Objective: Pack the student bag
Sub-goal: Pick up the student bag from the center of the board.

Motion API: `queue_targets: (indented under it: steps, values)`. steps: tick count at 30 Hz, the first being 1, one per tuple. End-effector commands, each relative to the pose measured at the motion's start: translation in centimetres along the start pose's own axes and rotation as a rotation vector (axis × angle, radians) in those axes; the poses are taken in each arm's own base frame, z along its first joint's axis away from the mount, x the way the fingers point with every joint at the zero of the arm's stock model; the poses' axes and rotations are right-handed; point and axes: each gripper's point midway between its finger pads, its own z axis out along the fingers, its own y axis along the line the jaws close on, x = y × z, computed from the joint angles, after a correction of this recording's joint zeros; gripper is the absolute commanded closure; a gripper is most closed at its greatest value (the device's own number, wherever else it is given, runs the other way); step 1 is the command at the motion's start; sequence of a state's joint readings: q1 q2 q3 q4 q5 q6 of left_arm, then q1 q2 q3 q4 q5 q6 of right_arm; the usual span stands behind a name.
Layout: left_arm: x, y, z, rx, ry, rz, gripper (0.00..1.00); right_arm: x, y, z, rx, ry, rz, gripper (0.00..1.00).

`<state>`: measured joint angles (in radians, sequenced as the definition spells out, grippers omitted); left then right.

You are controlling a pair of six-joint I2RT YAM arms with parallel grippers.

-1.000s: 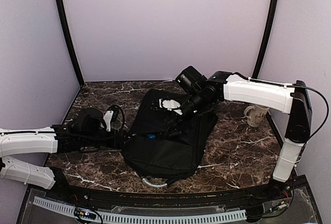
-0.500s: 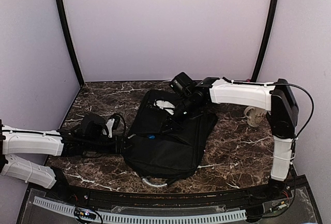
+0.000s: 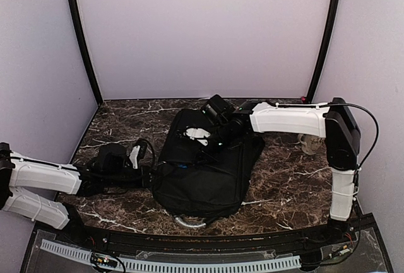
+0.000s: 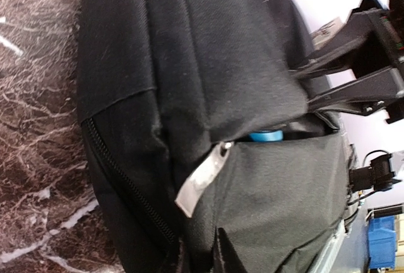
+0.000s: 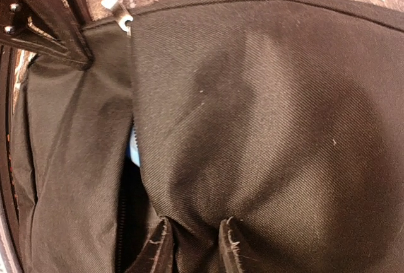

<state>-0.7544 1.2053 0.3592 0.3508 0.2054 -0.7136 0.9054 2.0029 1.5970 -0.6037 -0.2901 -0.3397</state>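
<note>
We are pinching the bag (image 3: pixel 208 178), limp and probably light, by folds at its opening, the left gripper (image 4: pixel 201 257) narrow at its left edge and the right gripper (image 5: pixel 192 244) narrow at its far side.

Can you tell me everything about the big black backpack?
The student bag is a big, soft backpack of black woven fabric, lying flat on the marbled table. Its grey loop handle points toward the arms' bases. A zipper runs along one side, near a pale pull tab. A pocket gapes open, showing something blue inside. The left gripper and right gripper each pinch a fold of its fabric.
</note>
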Motion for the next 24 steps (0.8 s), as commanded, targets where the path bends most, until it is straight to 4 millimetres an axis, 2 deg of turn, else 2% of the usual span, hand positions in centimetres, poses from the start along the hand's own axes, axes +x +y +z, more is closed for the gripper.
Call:
queue_targets:
  steps: [1, 5, 8, 11, 12, 14, 15, 19, 22, 24]
  values:
    - [-1.7, -3.5, -1.5, 0.166, -0.099, 0.047, 0.92, 1.3, -2.4, 0.5, 0.105, 0.04, -0.012, 0.7]
    - [-2.7, -4.1, -2.5, 0.199, -0.171, 0.072, 0.96, -1.8, -0.6, -2.9, 0.078, -0.051, -0.088, 0.63]
    - [-3.3, -5.2, -3.0, 0.241, -0.201, 0.102, 0.99, -4.5, -0.4, -5.9, 0.108, -0.131, -0.136, 0.59]
    - [-3.6, -5.8, -3.3, 0.274, -0.218, 0.113, 0.99, -6.4, -0.7, -7.7, 0.146, -0.199, -0.154, 0.51]
    - [-3.8, -5.9, -3.4, 0.281, -0.232, 0.111, 0.99, -6.8, -1.0, -7.9, 0.158, -0.213, -0.151, 0.45]
    - [-4.2, -5.7, -3.6, 0.278, -0.263, 0.099, 1.0, -7.7, -1.3, -7.8, 0.151, -0.231, -0.128, 0.25]
    - [-4.4, -5.5, -3.6, 0.271, -0.278, 0.09, 1.0, -8.2, -1.2, -7.6, 0.127, -0.233, -0.118, 0.02]
    - [-4.5, -5.1, -3.4, 0.254, -0.289, 0.07, 1.0, -9.4, 0.9, -6.0, -0.033, -0.222, -0.148, 0.0]
    - [-3.8, -4.1, -2.8, 0.208, -0.254, 0.058, 0.88, -9.9, 2.4, -4.4, -0.061, -0.168, -0.201, 0.01]
    - [-3.2, -3.3, -2.7, 0.187, -0.242, 0.039, 0.77, -10.4, 2.4, -3.4, -0.007, -0.136, -0.222, 0.09]
